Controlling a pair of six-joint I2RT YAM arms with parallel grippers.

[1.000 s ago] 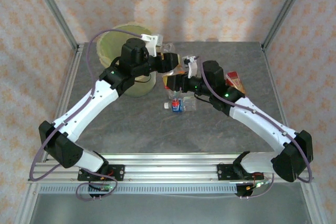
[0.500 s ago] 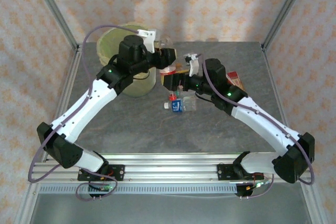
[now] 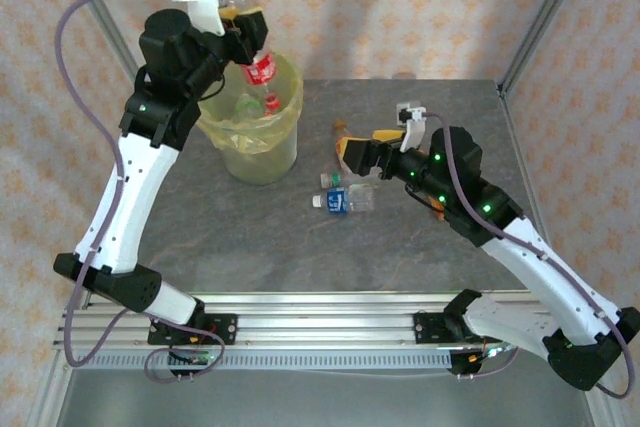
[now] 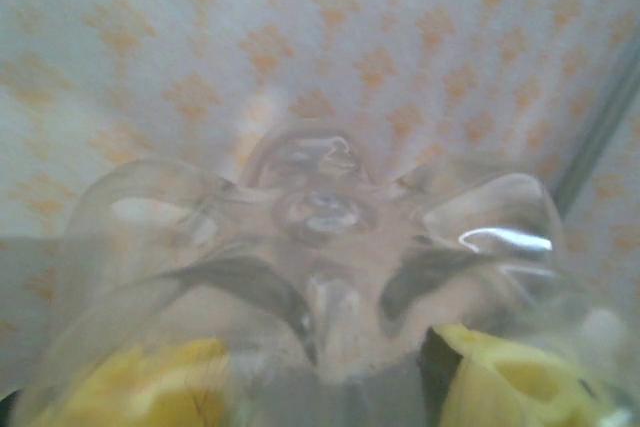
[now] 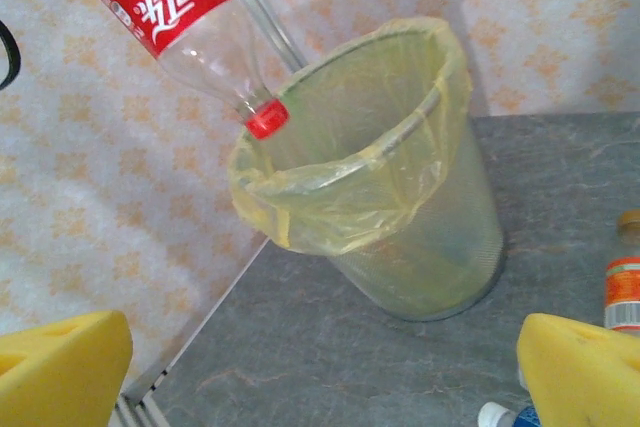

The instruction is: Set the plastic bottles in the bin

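Yellow-green bag plastic lines the bin (image 3: 262, 159), which stands at the far left of the worktop (image 3: 250, 237). The left claw (image 3: 249, 31) is closed around a clear red-labelled bottle (image 5: 185, 2), held cap-down over the bin's rim. The right claw (image 3: 366, 154) hangs wide open and empty above the worktop. Near it lie a blue-labelled bottle (image 3: 345, 201) and a green-capped bottle (image 3: 335, 179).
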